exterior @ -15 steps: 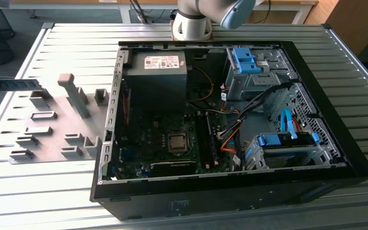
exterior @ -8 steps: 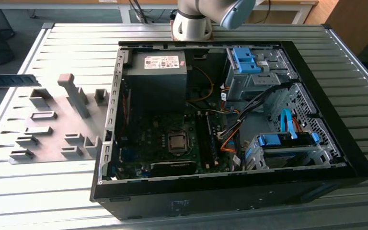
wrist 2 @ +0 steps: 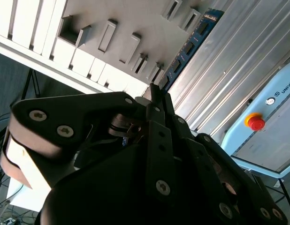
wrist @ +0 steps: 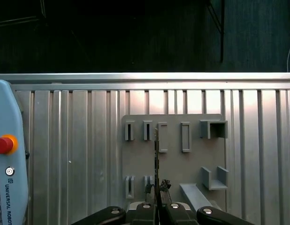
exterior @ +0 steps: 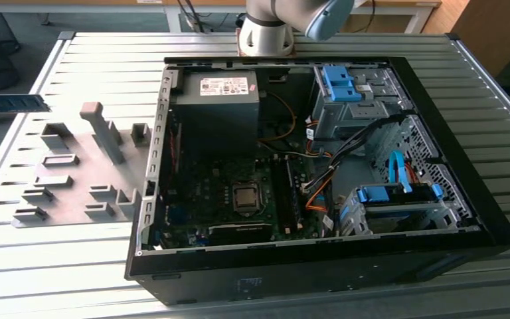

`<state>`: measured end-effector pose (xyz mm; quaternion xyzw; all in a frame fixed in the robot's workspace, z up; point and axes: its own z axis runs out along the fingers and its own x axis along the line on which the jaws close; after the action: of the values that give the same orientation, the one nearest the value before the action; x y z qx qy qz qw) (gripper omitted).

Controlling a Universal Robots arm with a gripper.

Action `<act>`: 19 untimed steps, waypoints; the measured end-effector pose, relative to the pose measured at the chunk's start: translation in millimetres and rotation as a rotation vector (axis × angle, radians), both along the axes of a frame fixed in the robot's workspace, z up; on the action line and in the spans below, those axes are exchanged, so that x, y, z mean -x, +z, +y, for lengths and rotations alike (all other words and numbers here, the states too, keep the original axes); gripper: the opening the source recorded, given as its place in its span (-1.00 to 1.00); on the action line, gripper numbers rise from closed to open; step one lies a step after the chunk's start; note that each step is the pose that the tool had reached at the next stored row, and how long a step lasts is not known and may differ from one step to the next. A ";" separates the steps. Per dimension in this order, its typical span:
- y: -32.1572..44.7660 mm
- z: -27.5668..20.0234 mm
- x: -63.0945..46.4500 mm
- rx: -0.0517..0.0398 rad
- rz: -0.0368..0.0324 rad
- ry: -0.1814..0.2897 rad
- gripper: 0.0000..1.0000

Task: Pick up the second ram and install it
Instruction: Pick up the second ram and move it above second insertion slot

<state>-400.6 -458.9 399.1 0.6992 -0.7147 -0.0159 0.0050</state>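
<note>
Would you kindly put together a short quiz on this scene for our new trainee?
1. True or false: the claw is shut on the long thin dark blue-green memory stick.
2. In the first wrist view, what shows behind the stick? A) the flat grey plastic tray with raised blocks; B) a blue drive cage; C) a cardboard box.
3. Fill in: the open black computer case stands on the ribbed metal table, and the stick is held ___ it (inside/outside).
Key: 1 true; 2 A; 3 outside.
</note>
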 end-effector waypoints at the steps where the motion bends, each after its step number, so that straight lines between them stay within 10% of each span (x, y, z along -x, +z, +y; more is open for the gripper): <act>1: 0.8 0.0 0.0 0.0000 0.0000 0.000 -0.72; 19: 1.3 0.0 -3.3 0.0000 0.0000 0.000 -0.72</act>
<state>-397.3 -458.8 400.3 0.6992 -0.7147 -0.0159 0.0050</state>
